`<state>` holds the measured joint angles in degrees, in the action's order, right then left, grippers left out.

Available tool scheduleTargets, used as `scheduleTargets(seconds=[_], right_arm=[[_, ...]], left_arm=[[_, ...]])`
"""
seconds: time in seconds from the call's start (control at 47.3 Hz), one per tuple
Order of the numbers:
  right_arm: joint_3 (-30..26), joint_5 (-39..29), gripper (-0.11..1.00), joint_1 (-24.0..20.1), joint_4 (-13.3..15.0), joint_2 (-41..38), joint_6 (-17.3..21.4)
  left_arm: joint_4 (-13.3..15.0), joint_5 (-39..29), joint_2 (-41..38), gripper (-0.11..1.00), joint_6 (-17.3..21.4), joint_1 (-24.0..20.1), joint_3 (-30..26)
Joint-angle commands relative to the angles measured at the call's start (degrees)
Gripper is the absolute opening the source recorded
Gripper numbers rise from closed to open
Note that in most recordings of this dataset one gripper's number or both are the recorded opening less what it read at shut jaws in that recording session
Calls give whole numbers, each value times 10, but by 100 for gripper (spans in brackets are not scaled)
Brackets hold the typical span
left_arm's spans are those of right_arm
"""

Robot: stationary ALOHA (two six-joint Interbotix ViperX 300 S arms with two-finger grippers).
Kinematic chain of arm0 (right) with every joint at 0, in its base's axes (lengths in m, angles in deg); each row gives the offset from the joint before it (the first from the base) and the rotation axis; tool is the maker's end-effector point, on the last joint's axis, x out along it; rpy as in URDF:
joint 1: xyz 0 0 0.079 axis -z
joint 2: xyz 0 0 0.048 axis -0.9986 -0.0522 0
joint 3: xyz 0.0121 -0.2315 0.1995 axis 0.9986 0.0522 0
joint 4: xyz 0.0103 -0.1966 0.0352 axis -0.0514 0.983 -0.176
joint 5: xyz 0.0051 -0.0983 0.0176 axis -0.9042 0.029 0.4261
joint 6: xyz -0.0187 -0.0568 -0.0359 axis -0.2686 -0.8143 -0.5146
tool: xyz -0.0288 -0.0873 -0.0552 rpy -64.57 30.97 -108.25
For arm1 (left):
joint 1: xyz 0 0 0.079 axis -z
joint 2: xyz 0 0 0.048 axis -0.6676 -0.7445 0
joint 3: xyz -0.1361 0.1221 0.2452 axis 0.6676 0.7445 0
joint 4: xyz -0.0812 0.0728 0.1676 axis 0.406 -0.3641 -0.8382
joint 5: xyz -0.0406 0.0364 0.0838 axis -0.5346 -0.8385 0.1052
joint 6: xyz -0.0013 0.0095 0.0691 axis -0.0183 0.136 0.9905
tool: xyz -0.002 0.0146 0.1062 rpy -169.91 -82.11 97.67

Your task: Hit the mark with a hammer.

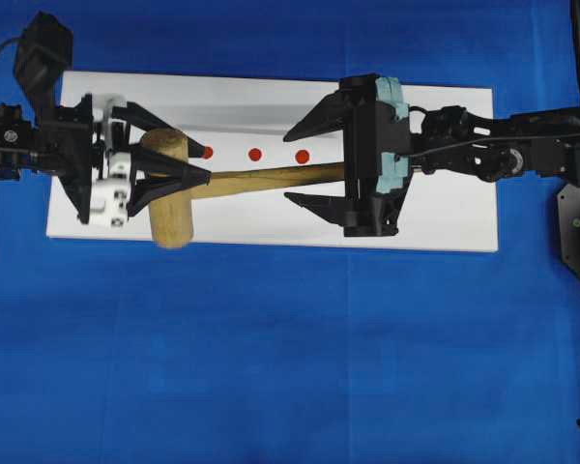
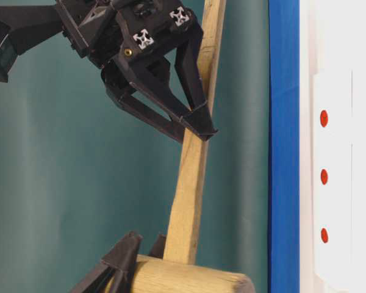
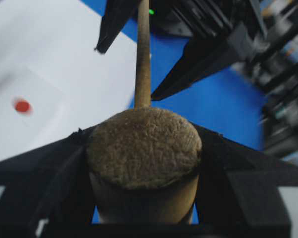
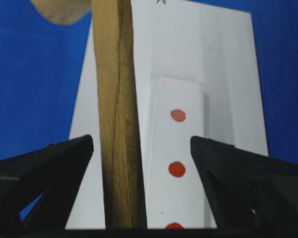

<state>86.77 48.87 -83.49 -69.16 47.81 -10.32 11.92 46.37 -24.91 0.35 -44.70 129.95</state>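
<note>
Light tan wooden hammer (image 1: 170, 202); white board (image 1: 445, 217) with 3 red dots (image 1: 255, 154); blue cloth (image 1: 290, 367).

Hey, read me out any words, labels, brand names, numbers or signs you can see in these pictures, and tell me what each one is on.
No readable words, numbers, brand names or labels in any view.
Only signs: three plain red dots on the white board, with no text.
A small dark scribble at the board's far edge in the right wrist view is too small to read.
The hammer and both grippers carry no lettering.
</note>
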Motion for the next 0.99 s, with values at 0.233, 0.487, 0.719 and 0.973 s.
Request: scheduleTargets(seconds=[0.233,0.487,0.719,0.973], right_arm=[[-16,2,93,0,8,-1,1],[-17,2,93,0,14,-3,1],[-16,1,91,0,20,-3,1],[-17,-17,28,0,39,-3,-2]], left_arm=[[1,4,11,44,-196,3,-16],[1,6,8,44,-249,4,-18],[1,4,11,44,-251,3,-17],[0,1,8,44,-250,6,-18]])
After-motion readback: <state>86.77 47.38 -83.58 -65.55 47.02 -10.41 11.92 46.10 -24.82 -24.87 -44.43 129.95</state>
